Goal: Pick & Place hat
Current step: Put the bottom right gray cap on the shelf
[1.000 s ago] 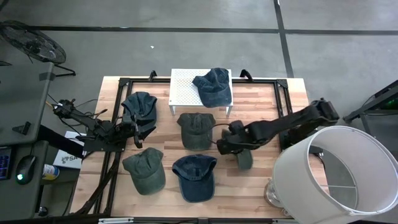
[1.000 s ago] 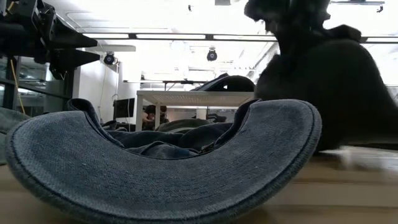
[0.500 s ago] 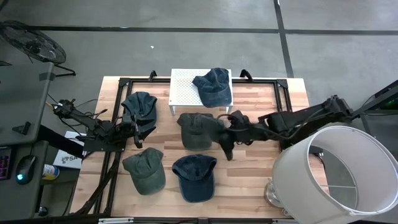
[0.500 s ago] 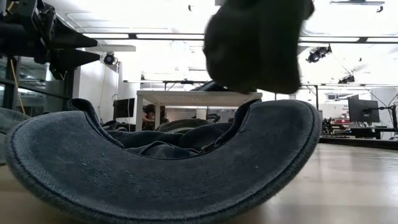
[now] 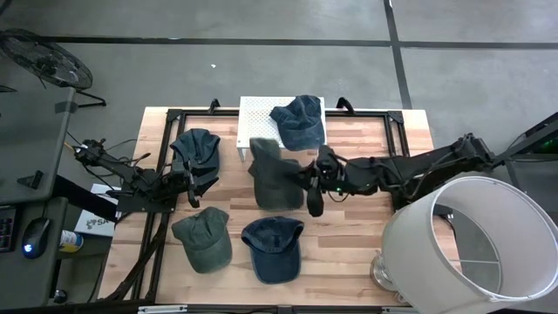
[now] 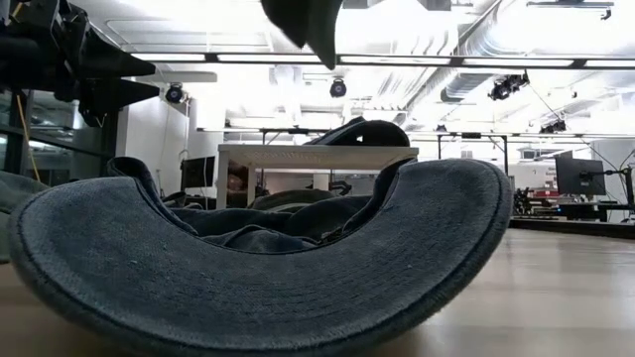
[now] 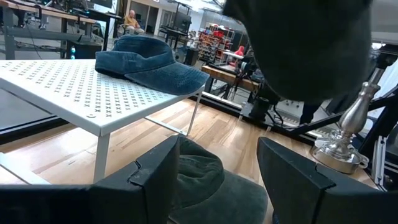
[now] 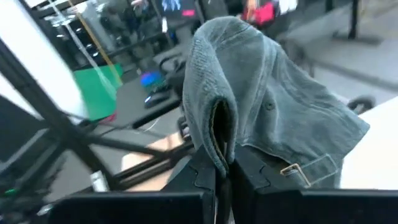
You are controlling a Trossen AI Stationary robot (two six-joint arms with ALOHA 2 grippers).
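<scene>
- One hat matters to you now: the faded olive-green cotton cap [image 5: 277, 177], hanging lifted just in front of the white perforated metal shelf [image 5: 259, 121] that stands at the far edge of the wooden bench [image 5: 366, 253].
- Your right end effector [image 5: 316, 181] is clamped shut on that cap's edge; in the right wrist view the cloth is pinched between the dark fingers [image 8: 200, 169], folded double, with its brass strap buckle [image 8: 291, 172] dangling.
- The cap hangs from the end effector on the side towards the left arm, its long axis running towards and away from the shelf.
- The shelf's bare half lies just beyond the cap; a dark blue denim cap [image 5: 299, 120] already fills the other half, so I judge a short forward carry should land it.
- Your left end effector [image 5: 193, 180] waits half open and empty, farther from the shelf's free spot, beside a dark teal cap [image 5: 197, 150].
</scene>
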